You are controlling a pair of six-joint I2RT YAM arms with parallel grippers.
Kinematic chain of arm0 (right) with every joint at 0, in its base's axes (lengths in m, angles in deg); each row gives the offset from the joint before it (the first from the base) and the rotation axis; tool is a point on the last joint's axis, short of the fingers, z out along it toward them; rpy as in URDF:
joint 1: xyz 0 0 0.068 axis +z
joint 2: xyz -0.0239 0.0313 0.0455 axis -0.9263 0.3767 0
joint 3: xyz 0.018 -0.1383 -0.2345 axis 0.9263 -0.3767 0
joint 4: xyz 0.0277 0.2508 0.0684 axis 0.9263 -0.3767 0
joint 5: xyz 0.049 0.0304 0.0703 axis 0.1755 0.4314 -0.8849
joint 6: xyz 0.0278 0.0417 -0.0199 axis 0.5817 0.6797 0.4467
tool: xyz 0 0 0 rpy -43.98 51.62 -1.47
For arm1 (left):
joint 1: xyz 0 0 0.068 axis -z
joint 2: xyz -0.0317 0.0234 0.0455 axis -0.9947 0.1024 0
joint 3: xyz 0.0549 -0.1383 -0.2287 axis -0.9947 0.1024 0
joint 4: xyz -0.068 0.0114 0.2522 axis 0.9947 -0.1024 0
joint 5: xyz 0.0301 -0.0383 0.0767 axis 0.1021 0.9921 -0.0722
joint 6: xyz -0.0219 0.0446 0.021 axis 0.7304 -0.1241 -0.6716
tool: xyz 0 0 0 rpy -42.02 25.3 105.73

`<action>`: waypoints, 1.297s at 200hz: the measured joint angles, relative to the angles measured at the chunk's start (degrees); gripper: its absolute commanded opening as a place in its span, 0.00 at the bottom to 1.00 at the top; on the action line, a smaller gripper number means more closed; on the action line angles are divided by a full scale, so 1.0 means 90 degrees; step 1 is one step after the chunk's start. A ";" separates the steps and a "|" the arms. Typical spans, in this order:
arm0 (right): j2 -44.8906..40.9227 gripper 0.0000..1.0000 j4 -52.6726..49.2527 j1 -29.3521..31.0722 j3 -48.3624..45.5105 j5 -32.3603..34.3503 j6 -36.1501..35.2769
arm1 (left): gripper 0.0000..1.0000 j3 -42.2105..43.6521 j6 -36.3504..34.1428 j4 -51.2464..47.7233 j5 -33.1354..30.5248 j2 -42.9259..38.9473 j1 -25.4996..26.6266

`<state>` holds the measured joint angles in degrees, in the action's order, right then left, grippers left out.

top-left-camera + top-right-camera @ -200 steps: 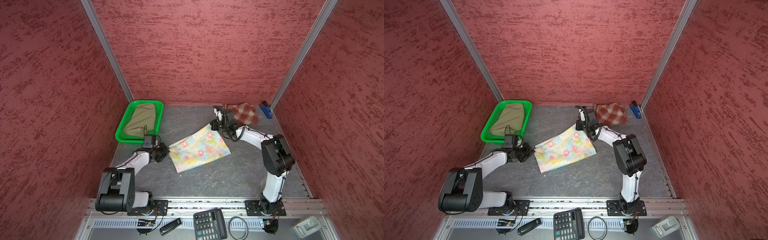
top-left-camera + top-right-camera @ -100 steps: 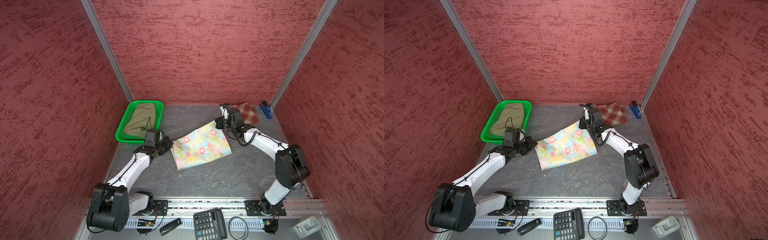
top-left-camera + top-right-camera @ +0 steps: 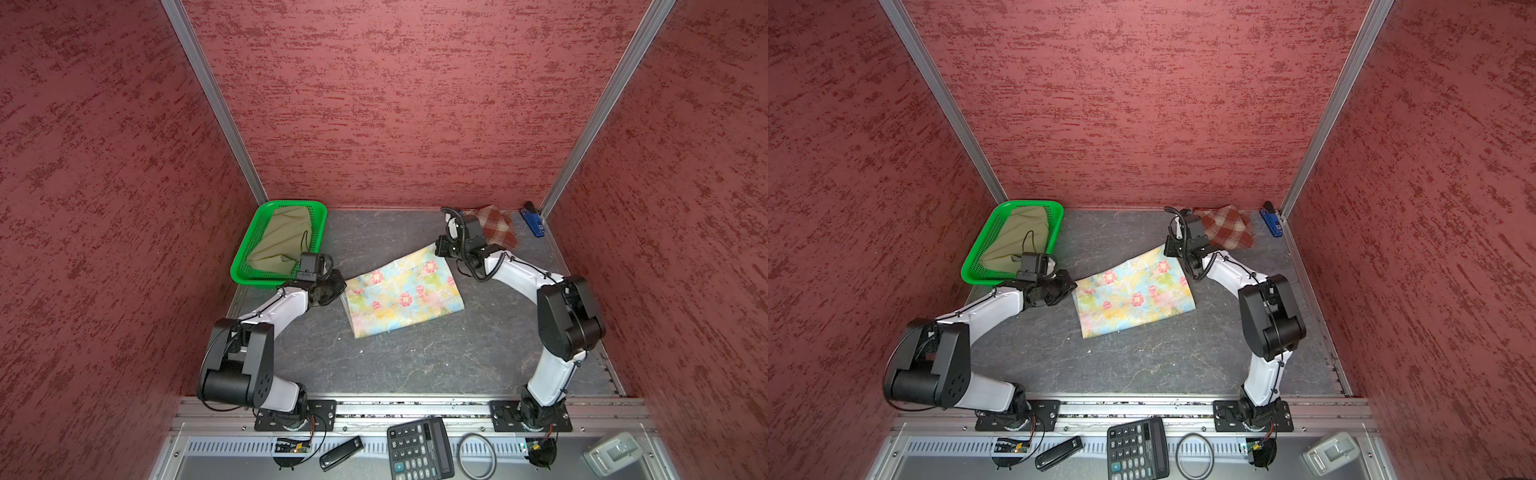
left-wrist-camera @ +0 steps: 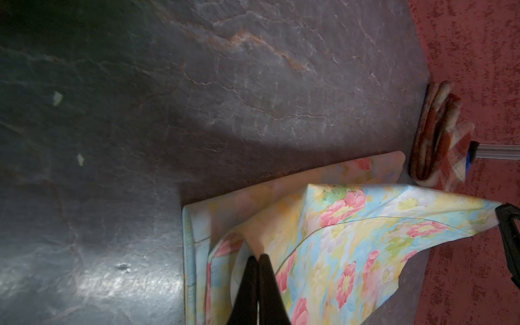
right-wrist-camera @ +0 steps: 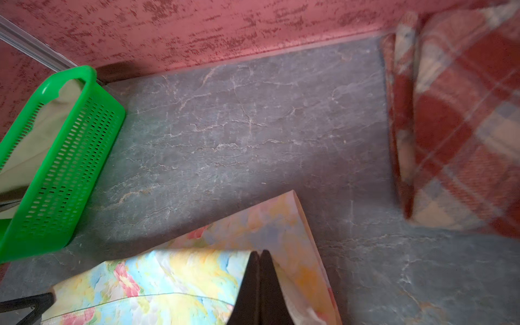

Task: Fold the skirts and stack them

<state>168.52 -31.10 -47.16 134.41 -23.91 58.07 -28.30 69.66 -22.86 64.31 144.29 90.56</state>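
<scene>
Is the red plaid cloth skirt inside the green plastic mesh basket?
No, the plaid skirt lies on the grey tabletop at the back.

The floral skirt (image 3: 403, 291) is thin, smooth, matt cloth; the plaid skirt (image 3: 496, 226) a thicker, fuzzy weave; the olive skirt (image 3: 282, 239) plain matt cloth. The basket (image 3: 286, 204) is glossy perforated plastic. The table (image 3: 415, 365) looks like veined slate with a faint sheen, the walls (image 3: 395, 104) rough and matt, the corner posts (image 3: 214, 99) bare metal.
</scene>
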 measured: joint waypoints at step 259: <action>-0.0651 0.74 -0.0321 -0.0032 -0.1037 -0.0104 0.0600 | 0.79 -0.0005 -0.0809 -0.0605 -0.1163 -0.0716 0.2208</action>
<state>162.66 -33.98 -47.44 125.07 -24.85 63.47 -28.34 62.38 -28.30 53.84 137.84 110.43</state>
